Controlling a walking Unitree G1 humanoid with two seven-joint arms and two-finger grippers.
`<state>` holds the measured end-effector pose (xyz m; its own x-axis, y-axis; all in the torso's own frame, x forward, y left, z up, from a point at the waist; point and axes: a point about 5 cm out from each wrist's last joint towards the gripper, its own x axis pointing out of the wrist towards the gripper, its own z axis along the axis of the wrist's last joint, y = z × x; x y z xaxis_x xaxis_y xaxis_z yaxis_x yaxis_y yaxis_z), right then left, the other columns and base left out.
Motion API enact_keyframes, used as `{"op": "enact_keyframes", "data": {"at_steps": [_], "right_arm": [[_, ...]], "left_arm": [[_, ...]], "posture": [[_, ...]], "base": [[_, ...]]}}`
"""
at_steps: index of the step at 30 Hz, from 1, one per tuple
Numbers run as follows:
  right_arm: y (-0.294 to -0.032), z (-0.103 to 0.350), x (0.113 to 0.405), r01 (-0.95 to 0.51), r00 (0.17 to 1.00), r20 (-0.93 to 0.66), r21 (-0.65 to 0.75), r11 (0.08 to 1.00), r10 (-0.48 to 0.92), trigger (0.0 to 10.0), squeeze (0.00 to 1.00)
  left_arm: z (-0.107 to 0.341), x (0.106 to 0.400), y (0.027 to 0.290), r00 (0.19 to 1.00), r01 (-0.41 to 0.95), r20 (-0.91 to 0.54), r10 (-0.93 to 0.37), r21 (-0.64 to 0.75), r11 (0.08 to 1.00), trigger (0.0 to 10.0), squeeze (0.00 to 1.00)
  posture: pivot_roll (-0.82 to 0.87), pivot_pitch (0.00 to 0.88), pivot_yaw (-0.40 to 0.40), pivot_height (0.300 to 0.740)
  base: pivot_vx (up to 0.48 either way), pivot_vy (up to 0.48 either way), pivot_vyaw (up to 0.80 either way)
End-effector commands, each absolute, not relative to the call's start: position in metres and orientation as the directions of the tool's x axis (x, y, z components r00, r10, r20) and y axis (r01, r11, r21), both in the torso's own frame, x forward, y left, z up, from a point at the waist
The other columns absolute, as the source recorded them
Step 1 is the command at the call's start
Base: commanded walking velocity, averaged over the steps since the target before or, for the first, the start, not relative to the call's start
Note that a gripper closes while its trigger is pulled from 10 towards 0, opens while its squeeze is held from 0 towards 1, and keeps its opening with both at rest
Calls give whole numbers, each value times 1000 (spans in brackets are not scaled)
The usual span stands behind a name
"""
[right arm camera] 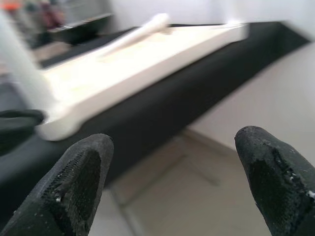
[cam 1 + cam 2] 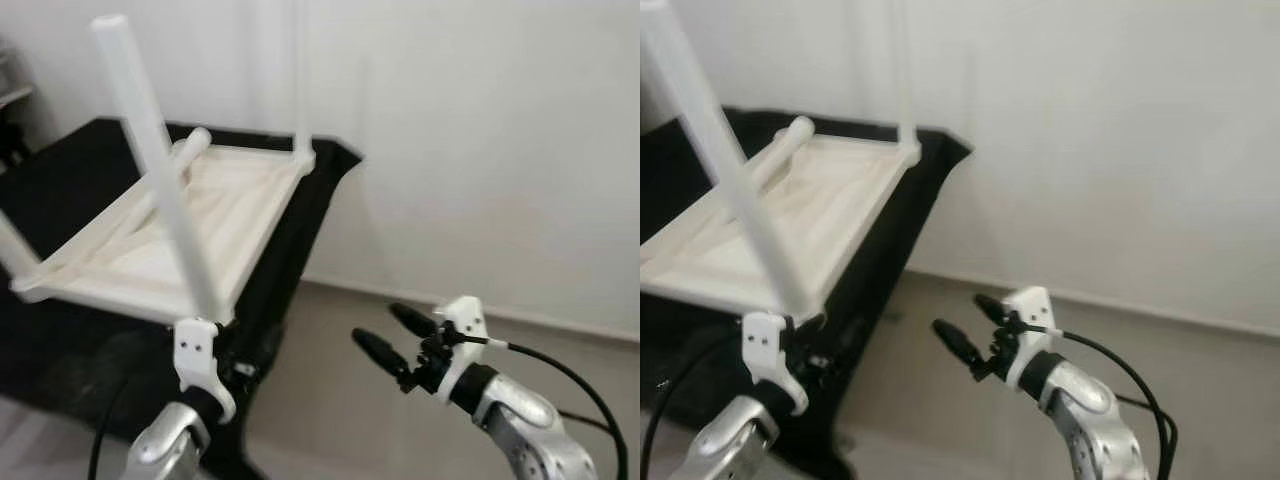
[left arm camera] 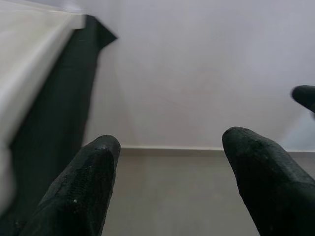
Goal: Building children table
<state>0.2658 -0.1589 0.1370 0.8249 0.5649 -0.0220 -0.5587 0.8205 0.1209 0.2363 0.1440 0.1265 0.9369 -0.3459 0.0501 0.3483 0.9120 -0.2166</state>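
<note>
Two pincers hang in front of a black-draped worktop point(image 2: 300, 240) that stands against a white wall. On the worktop lies the white children's table point(image 2: 215, 215), turned upside down, with its legs pointing up: one near leg point(image 2: 155, 160) rises at the corner closest to the robot, another leg point(image 2: 300, 80) stands at the far corner, and a loose leg point(image 2: 185, 155) lies across the underside. The left pincer point(image 3: 167, 167) sits just below the table's near corner, its fingers spread wide and empty. The right pincer point(image 2: 395, 340) floats over the floor, well apart from the worktop, fingers also spread wide, holding nothing.
</note>
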Motion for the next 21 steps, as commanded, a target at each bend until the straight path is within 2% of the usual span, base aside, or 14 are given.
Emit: {"op": "enact_keyframes", "data": {"at_steps": [1,5,8,14,17,21], "right_arm": [[-160,130,271,-495,863,-50,116,861,503,10000,0],[-160,129,275,-478,872,-57,107,872,486,10000,0],[-160,130,274,-476,874,-57,107,873,483,10000,0],[-161,131,279,-426,900,-64,76,901,431,10000,0],[-162,132,282,-385,918,-70,63,921,389,10000,0],[-168,129,287,-257,960,-105,20,966,258,10000,0]], "left_arm": [[119,234,151,944,323,11,-329,-220,921,10000,0],[119,234,154,952,301,5,-308,-215,929,10000,0],[120,237,162,976,215,1,-219,-211,954,10000,0],[126,243,161,983,181,0,-184,-173,968,10000,0],[128,247,159,984,177,1,-178,-112,978,10000,0],[129,254,149,967,255,-3,-256,-63,965,10000,0]], "posture": [[-51,100,-4,740],[-47,98,-3,740],[-48,100,-3,740],[-49,101,-4,740],[-50,102,-5,740],[-58,101,-3,740]], "base": [[0,-480,0],[0,-480,0],[0,0,0],[0,0,0],[0,0,0],[64,0,0]]}}
